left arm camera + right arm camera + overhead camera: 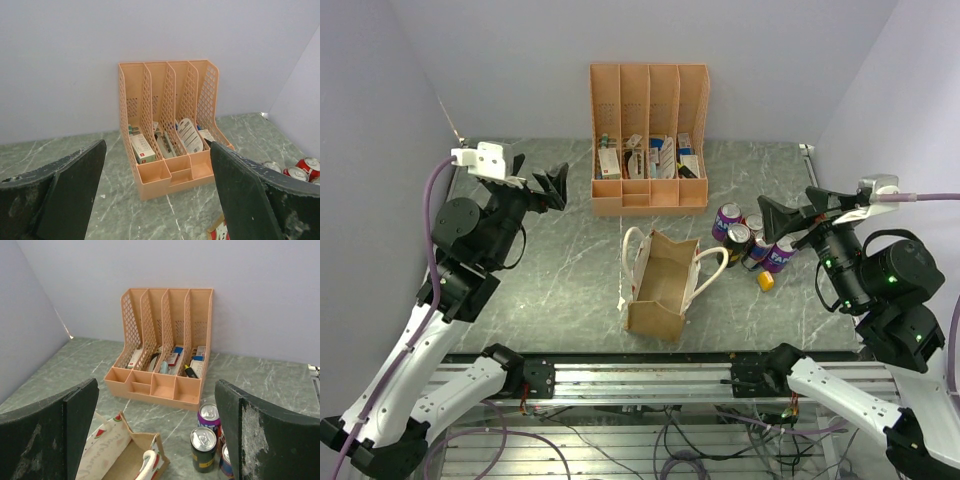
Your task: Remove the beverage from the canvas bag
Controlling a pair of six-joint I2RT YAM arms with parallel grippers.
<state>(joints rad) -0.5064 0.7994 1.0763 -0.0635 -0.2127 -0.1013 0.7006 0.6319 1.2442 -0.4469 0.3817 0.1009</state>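
Left pincer (pixel 552 187): jaws wide apart, nothing held. It is raised above the left rear of the counter (pixel 560 270) and faces the organizer (pixel 170 130), which its wrist view frames between the two fingers.

Right pincer (pixel 795 208): jaws wide apart, nothing held. It is raised at the right side of the counter. Its wrist view shows the cans (pixel 203 442) low in the frame, nearer the right finger than the left.

Cans: a tight cluster stands upright on the counter, outside the bag (pixel 660 285) and just to its right. Two are purple and one is dark green. The left wrist view shows red tops at its right edge. The exact count cannot be determined. A small yellow item (pixel 765 280) lies on the counter at the near edge of the cluster. Its nature cannot be determined.

Bag: it stands upright near the centre of the counter, in front of the organizer and apart from it. Its mouth is open upward and the brown floor is visible from above. One white handle (pixel 708 268) hangs toward the cans, and the other hangs on the opposite side.

Organizer: orange and four-slotted, it stands at the rear against the wall, with small boxes and papers in its slots.
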